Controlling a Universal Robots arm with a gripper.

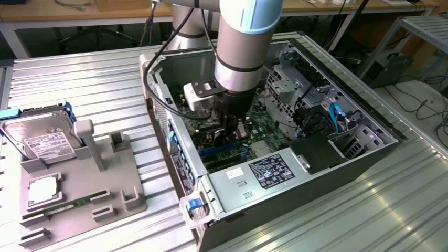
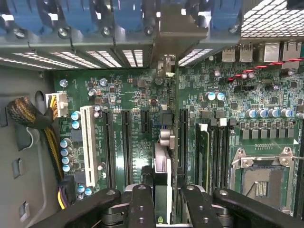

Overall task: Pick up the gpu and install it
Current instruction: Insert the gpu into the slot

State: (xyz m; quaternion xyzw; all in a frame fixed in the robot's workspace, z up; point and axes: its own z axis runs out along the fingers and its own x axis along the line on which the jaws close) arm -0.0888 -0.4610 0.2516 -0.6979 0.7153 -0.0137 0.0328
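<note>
Gripper (image 2: pixel 161 202) fingers clamp the gpu (image 2: pixel 162 166) edge-on, held upright just above the motherboard (image 2: pixel 128 95) slots inside the open computer case (image 1: pixel 364 152) — pickup is done, seating not yet finished, as far as I can judge.

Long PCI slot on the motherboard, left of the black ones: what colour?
White. The PCI slot stands out against the green motherboard, clearest in the wrist view.

The motherboard (image 2: pixel 137 142) is dark green with black slots and 1 white slot (image 2: pixel 88 145). The gpu (image 2: pixel 164 175) shows a green edge (silver bracket end). The hard drive (image 1: pixel 43 140) is silver, white-labelled, on a grey holder (image 1: pixel 105 184).
</note>
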